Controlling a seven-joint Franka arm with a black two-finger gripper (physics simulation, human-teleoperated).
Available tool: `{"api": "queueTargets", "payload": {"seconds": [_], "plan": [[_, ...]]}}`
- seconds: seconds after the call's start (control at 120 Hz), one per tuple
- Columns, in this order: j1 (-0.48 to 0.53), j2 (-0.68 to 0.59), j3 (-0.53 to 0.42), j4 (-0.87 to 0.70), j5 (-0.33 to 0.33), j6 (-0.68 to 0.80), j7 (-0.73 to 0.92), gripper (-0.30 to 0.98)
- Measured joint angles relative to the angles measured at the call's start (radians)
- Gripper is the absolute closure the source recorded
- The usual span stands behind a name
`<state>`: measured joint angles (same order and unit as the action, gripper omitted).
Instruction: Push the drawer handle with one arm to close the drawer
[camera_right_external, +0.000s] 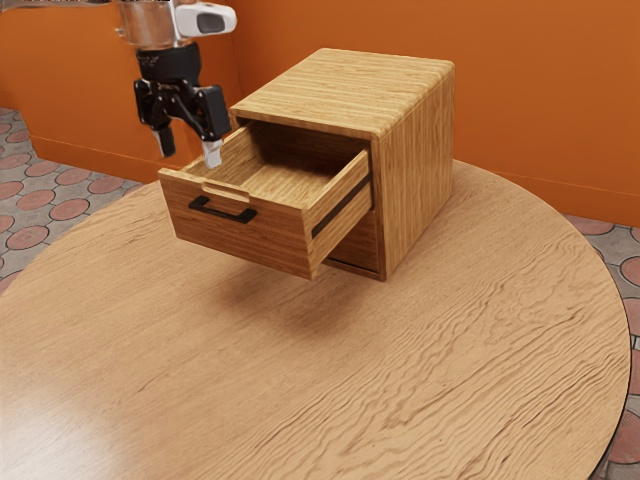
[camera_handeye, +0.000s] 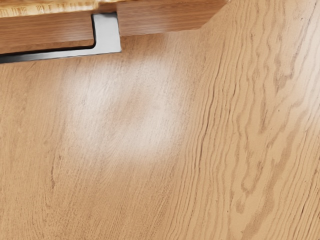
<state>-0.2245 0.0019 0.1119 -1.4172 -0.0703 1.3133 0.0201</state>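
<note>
Hanging near the front of the pulled-out drawer (camera_right_external: 250, 236), the gripper (camera_right_external: 189, 149) held its jaws well apart, gripping nothing. Lower than the jaws sat the drawer's black handle (camera_right_external: 222, 211), while the wooden cabinet (camera_right_external: 420, 150) stood beyond them, behind the drawer front.

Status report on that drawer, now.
Gripper open, empty. Drawer standing well out. Handle untouched. No obstruction seen in the drawer's path.
</note>
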Motion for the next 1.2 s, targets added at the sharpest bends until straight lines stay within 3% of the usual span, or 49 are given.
{"api": "queueTargets", "payload": {"seconds": [0.067,0.108,0.242,0.442,0.7,1.2], "plan": [[-0.024,-0.020,0.005,-0.046,0.003,0.020,-0.003,0.00],[-0.034,-0.094,0.006,-0.155,0.006,0.052,-0.005,0.00],[0.109,-0.324,-0.001,-0.469,0.033,0.137,-0.014,0.00],[0.124,-0.397,-0.032,-0.670,0.124,0.252,-0.026,0.13],[0.125,-0.274,-0.034,-0.667,0.141,0.425,-0.056,0.39],[0.126,-0.086,-0.041,-0.522,0.129,0.573,-0.094,0.60]]}}
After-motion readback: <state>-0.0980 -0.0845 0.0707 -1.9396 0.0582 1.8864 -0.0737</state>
